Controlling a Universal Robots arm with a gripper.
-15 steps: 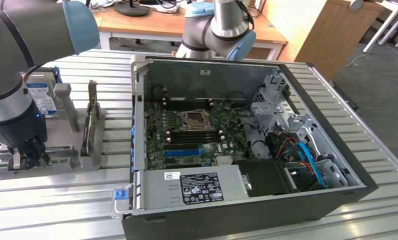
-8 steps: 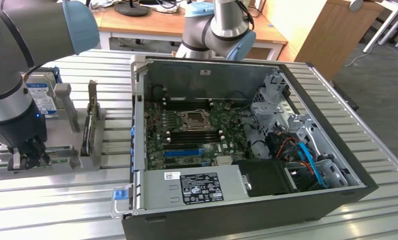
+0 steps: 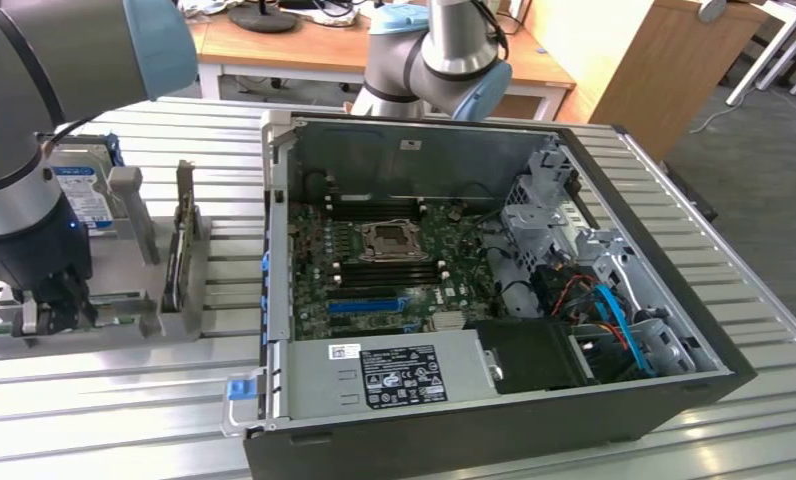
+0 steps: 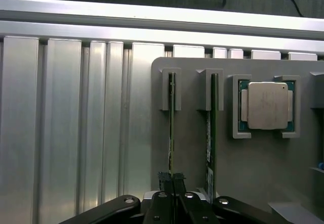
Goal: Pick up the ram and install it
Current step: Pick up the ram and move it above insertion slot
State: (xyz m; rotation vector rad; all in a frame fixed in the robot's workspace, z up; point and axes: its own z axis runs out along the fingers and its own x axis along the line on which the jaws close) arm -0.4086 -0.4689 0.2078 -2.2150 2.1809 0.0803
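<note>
Claw clamped tight on the ram, ram standing edge-up in grey holder

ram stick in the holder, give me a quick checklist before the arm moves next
1. Gripper lined up on the ram stick: ok, jaws either side of its edge.
2. Grip closed on it: ok.
3. Stick lifted from the holder: not ok, it sits in its slot.
4. Second stick free of the jaws: ok, apart in its own slot.
5. Computer case open, motherboard exposed: ok.
6. Memory slots free: ok.
</note>
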